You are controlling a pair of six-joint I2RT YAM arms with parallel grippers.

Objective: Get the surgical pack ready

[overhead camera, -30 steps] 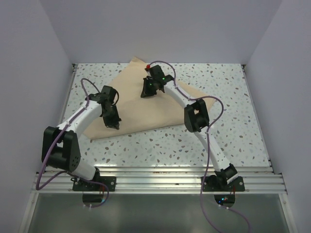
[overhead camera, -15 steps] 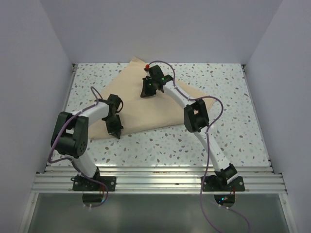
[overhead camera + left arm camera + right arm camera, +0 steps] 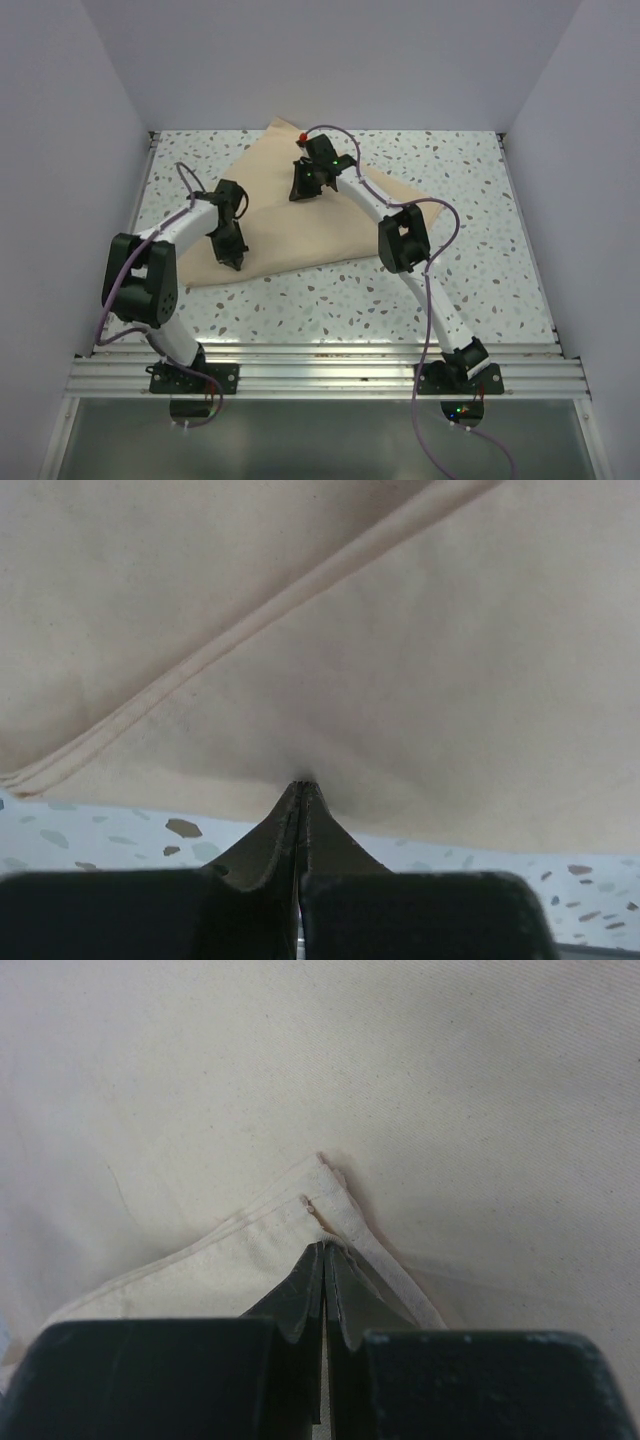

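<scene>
The tan cloth (image 3: 300,215) lies folded in a rough triangle on the speckled table. My left gripper (image 3: 231,257) is shut, its tips empty just above the cloth's near left fold edge (image 3: 420,680), which lies flat on the table. My right gripper (image 3: 303,186) is shut on a hemmed corner (image 3: 335,1195) of the cloth, on top of the sheet near its back. The left wrist view shows a stitched hem (image 3: 250,620) running diagonally. The steel tray, scissors, forceps, gauze and packets are out of view.
A small red thing (image 3: 303,136) shows by the cloth's back tip, next to the right wrist. White walls close the table on the left, back and right. Bare speckled table (image 3: 470,220) lies right of the cloth and in front of it.
The left arm's elbow swung inward and the left gripper shifted slightly along the cloth's near left edge, still shut. The right gripper and the cloth's outline stayed put.
</scene>
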